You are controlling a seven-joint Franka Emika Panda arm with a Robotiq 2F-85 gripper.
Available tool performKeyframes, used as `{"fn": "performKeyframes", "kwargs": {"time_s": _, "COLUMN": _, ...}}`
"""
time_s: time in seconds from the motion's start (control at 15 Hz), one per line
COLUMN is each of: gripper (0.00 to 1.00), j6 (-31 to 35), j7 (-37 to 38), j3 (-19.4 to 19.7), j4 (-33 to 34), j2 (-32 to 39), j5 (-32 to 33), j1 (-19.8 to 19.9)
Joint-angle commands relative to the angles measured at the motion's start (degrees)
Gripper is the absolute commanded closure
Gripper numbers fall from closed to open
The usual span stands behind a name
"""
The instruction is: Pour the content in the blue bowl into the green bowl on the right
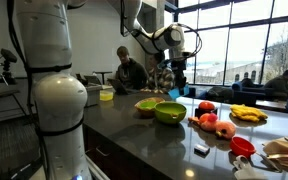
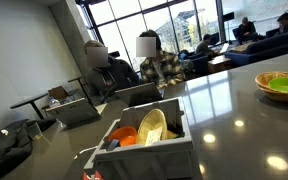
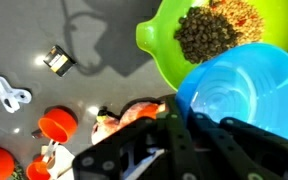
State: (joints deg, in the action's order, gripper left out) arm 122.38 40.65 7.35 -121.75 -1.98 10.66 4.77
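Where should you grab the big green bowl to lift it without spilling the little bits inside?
Probably the thin rim of the green bowl, on its bare side away from the blue bowl, coming straight down from above. The bowl sits upright and open, looks too wide to clasp whole, and the pieces lie in the middle, leaving the wall free.
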Motion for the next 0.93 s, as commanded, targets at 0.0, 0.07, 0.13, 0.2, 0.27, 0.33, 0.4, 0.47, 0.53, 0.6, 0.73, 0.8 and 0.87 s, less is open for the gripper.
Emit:
{"fn": "performKeyframes", "kwargs": {"time_s": 0.0, "gripper": 0.99, "j6": 4.5, "j7": -5.1, "j3": 0.3, "j4": -6.9, "j2": -7.1, "j5": -5.8, "j1": 1.5}}
{"fn": "performKeyframes", "kwargs": {"time_s": 0.07, "gripper": 0.99, "j6": 5.1, "j7": -6.2, "j3": 0.6, "j4": -8.5, "j2": -8.2, "j5": -7.7, "j1": 1.9}}
{"fn": "performKeyframes", "kwargs": {"time_s": 0.13, "gripper": 0.99, "j6": 5.5, "j7": -7.2, "j3": 0.9, "j4": -10.1, "j2": -9.2, "j5": -9.4, "j1": 2.5}}
{"fn": "performKeyframes", "kwargs": {"time_s": 0.2, "gripper": 0.99, "j6": 6.1, "j7": -8.2, "j3": 1.4, "j4": -12.0, "j2": -10.3, "j5": -11.2, "j1": 3.2}}
{"fn": "performKeyframes", "kwargs": {"time_s": 0.27, "gripper": 0.99, "j6": 6.7, "j7": -9.0, "j3": 1.8, "j4": -13.7, "j2": -11.0, "j5": -12.5, "j1": 3.9}}
{"fn": "performKeyframes", "kwargs": {"time_s": 0.33, "gripper": 0.99, "j6": 6.9, "j7": -9.9, "j3": 2.3, "j4": -15.4, "j2": -12.1, "j5": -13.7, "j1": 4.8}}
{"fn": "performKeyframes", "kwargs": {"time_s": 0.4, "gripper": 0.99, "j6": 7.5, "j7": -10.6, "j3": 2.8, "j4": -16.8, "j2": -12.5, "j5": -14.6, "j1": 5.6}}
{"fn": "performKeyframes", "kwargs": {"time_s": 0.47, "gripper": 0.99, "j6": 7.9, "j7": -11.5, "j3": 3.4, "j4": -18.4, "j2": -13.1, "j5": -15.6, "j1": 6.5}}
{"fn": "performKeyframes", "kwargs": {"time_s": 0.53, "gripper": 0.99, "j6": 8.0, "j7": -12.2, "j3": 3.9, "j4": -19.6, "j2": -13.5, "j5": -16.2, "j1": 7.4}}
{"fn": "performKeyframes", "kwargs": {"time_s": 0.6, "gripper": 0.99, "j6": 8.2, "j7": -12.9, "j3": 4.3, "j4": -20.7, "j2": -13.6, "j5": -16.6, "j1": 8.2}}
{"fn": "performKeyframes", "kwargs": {"time_s": 0.73, "gripper": 0.99, "j6": 8.2, "j7": -14.3, "j3": 5.0, "j4": -22.2, "j2": -13.4, "j5": -16.8, "j1": 9.6}}
{"fn": "performKeyframes", "kwargs": {"time_s": 0.8, "gripper": 0.99, "j6": 8.3, "j7": -15.2, "j3": 5.3, "j4": -22.7, "j2": -13.1, "j5": -16.7, "j1": 10.1}}
{"fn": "performKeyframes", "kwargs": {"time_s": 0.87, "gripper": 0.99, "j6": 8.4, "j7": -15.7, "j3": 5.5, "j4": -22.9, "j2": -12.7, "j5": -16.6, "j1": 10.5}}
